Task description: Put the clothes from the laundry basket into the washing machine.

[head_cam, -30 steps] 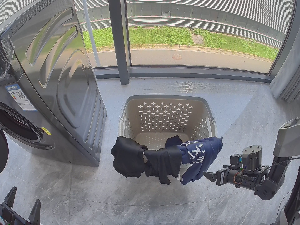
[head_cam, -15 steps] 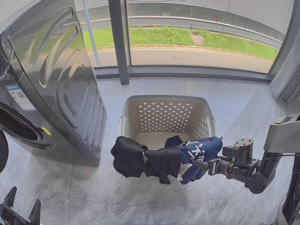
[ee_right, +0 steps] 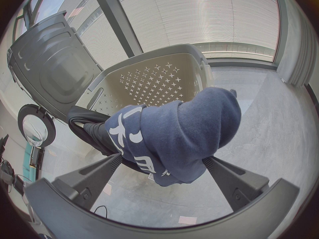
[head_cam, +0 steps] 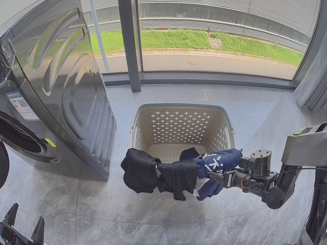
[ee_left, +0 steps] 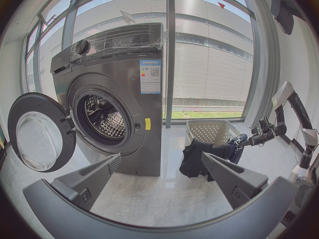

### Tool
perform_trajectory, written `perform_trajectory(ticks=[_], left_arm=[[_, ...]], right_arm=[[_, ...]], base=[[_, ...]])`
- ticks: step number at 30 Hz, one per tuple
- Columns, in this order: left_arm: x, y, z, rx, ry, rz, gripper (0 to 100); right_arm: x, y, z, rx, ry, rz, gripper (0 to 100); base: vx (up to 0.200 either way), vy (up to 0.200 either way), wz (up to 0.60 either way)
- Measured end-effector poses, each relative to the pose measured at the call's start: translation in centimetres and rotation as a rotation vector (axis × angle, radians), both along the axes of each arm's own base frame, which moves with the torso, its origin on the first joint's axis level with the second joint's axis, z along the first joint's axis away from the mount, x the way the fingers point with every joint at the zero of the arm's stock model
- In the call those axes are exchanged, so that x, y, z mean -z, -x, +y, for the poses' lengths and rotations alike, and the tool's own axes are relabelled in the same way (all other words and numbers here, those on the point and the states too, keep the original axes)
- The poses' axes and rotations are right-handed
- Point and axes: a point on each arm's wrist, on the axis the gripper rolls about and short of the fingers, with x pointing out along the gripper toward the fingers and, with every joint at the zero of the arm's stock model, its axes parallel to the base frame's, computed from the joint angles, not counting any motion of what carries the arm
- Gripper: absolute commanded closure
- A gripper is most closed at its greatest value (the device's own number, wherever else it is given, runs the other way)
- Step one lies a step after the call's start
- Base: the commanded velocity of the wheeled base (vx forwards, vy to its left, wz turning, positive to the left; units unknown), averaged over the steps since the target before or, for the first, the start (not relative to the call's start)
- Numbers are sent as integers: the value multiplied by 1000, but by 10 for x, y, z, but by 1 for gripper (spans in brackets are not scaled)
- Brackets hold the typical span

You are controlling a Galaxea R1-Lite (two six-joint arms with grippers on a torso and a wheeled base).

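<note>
A beige laundry basket (head_cam: 180,106) stands on the floor before me, with a black garment (head_cam: 143,170) and a navy blue garment with white print (head_cam: 218,164) draped over its near rim. My right gripper (head_cam: 214,177) is at the blue garment's right side, open. In the right wrist view the blue garment (ee_right: 179,133) hangs between the spread fingers (ee_right: 109,165). The grey washing machine (head_cam: 64,79) stands at the left, its round door (ee_left: 38,136) swung open and its drum (ee_left: 104,117) exposed. My left gripper (head_cam: 24,220) hovers low at the near left, open and holding nothing.
Tall windows (head_cam: 218,28) with a dark pillar (head_cam: 129,34) run behind the basket. A grey curtain (head_cam: 313,79) hangs at the far right. Bare marble floor (head_cam: 153,218) stretches between the basket, the washing machine and me.
My right arm has moved left toward the basket, bringing its open fingers from clear of the blue garment to either side of it. The left gripper and the clothes have stayed put.
</note>
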Motion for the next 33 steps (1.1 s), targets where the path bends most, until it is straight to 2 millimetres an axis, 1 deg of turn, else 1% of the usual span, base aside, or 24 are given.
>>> perform_trajectory(ticks=[13,19,23,29,33], left_arm=[[0,0,0,0,2,0,0],[0,0,0,0,2,0,0],[0,0,0,0,2,0,0],[0,0,0,0,1,0,0],[0,0,0,0,2,0,0]], right_arm=[[2,-5,4,22,-59,14,100],[0,2,2,20,-56,23,100],[-12,14,0,11,-60,12,100],[-36,32,-3,-4,-75,-26,100],[-43,37,-4,-7,-81,-40,100]], base=[[0,0,0],[0,0,0],[0,0,0],[0,0,0],[0,0,0]])
